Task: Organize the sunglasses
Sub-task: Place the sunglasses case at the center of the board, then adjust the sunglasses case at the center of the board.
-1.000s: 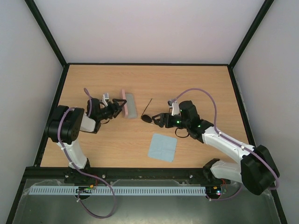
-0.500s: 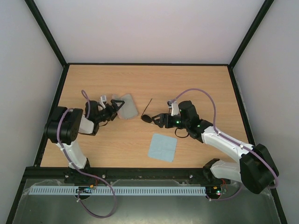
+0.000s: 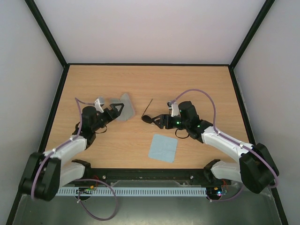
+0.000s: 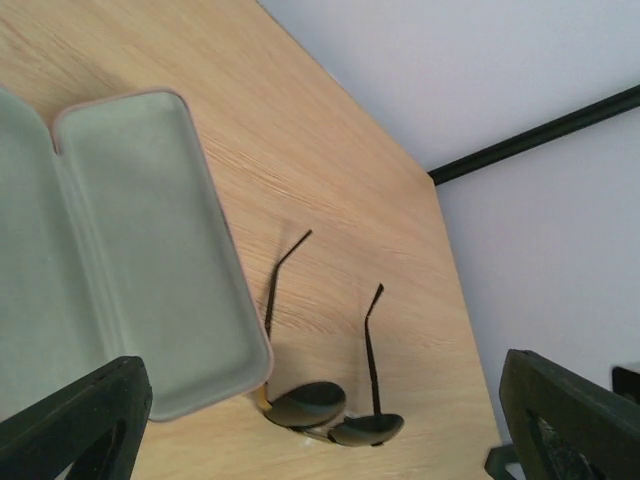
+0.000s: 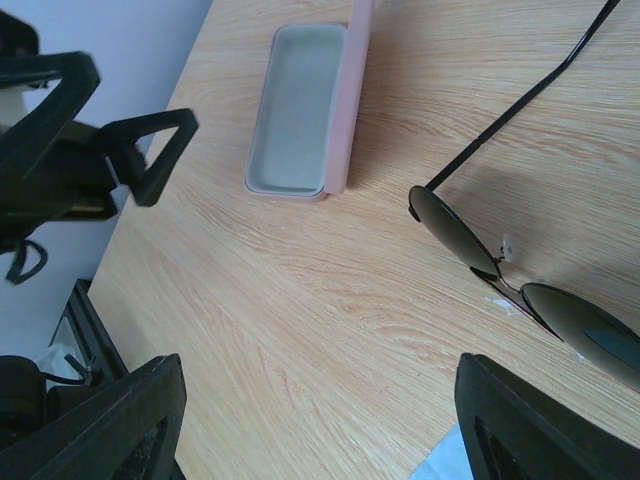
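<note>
Bright, even light; soft shadows

On worktop [image 3: 187, 84], left of centre: case [image 3: 125, 107], lying open. Just right of case, apart from it: sunglasses [image 3: 146, 118], temples pointing to far edge. Nearer and right of sunglasses: cloth [image 3: 163, 148], flat. At case's left side: left gripper [image 3: 117, 110]. Just right of sunglasses: right gripper [image 3: 158, 121].

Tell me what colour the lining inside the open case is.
The lining is pale grey; the left wrist view shows it best.
</note>
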Robot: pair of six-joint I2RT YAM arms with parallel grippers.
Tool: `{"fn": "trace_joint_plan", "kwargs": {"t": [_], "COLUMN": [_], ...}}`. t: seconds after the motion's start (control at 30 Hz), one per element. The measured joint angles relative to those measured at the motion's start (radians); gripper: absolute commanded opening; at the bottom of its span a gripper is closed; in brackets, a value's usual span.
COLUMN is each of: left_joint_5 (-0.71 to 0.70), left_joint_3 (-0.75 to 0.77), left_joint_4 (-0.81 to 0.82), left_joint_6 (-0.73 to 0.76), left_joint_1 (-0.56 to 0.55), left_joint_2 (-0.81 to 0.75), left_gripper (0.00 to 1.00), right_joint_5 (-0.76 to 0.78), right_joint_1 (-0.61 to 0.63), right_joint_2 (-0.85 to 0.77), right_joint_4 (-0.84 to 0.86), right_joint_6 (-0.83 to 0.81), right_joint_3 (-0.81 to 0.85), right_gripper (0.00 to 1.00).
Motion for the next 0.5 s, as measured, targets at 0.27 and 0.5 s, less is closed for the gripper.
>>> {"fn": "trace_joint_plan", "kwargs": {"t": [0.27, 0.5], "left_joint_5": [-0.150, -0.193], "left_joint_3": [-0.043, -0.109], "left_joint_4": [-0.227, -0.237], "left_joint_6": [0.029, -0.001], "left_joint_1": [-0.138, -0.194], "left_joint_2": [-0.247, -0.182], "left_gripper": [0.47, 0.30], "right_joint_5": [-0.018, -0.026], "right_joint_1": [0.000, 0.000], "right_joint_2": [0.007, 0.027], "right_joint_4": [0.011, 0.023], "right_joint_6": [0.006, 0.025], "right_joint_3": [0.000, 0.003], "right_gripper": [0.74, 0.64]}}
